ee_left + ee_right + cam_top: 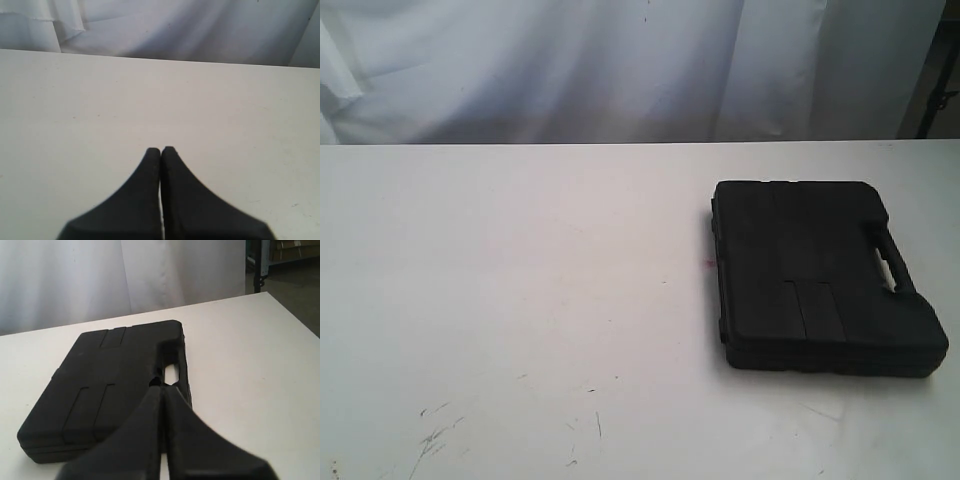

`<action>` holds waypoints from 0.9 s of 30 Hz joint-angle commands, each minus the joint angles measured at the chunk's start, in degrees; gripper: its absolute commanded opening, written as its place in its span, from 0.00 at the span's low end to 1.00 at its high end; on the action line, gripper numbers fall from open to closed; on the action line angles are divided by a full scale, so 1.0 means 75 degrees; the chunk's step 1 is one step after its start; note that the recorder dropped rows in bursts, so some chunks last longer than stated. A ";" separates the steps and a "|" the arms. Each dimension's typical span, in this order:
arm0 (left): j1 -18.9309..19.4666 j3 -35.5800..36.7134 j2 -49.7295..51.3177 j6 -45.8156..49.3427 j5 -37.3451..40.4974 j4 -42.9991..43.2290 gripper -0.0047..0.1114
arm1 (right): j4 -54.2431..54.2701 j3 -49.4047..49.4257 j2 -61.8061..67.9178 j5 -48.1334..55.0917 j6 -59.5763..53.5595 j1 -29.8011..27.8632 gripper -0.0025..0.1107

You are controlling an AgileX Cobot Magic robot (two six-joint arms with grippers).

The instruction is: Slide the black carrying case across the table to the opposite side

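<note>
Item: case [825, 275], black, moulded, shut, lying flat on its broad face; position, right half of the table [520, 300], near the right edge with a strip of bare top between, about midway between far and near edges; handle [887, 262] turned toward the right edge. Lying flat put its widest face on the top, which probably suited it to a slide rather than a lift; the run toward the left edge carried only scuffs [435, 435] by the near-left corner and a red spot [703, 263] just left of the case. Item: right pincer [163, 386], fingers pressed together, gripping nothing; its tip was lined up with the handle cut-out in its own camera, the case stretching away to the left of it; no arm appeared over the top in the exterior view, so the tip was judged to be apart from the case, on its near-right side, though how far could not be told. A closed tip was judged fit for pushing against the handle side, sending the case leftward. Item: left pincer [160, 150], likewise closed and empty, above bare table, case absent from its camera. Backdrop: white curtain [570, 70] behind the far edge.
</note>
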 commanded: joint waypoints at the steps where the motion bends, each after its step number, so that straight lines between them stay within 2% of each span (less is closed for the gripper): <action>1: 0.0015 0.0032 -0.0031 -0.0007 -0.0109 -0.0015 0.04 | -0.0080 0.0132 -0.0039 -0.0223 0.0018 -0.0050 0.02; 27: 0.0015 0.0032 -0.0031 -0.0007 -0.0109 -0.0015 0.04 | -0.0305 0.0132 -0.0039 0.0222 -0.0388 -0.0050 0.02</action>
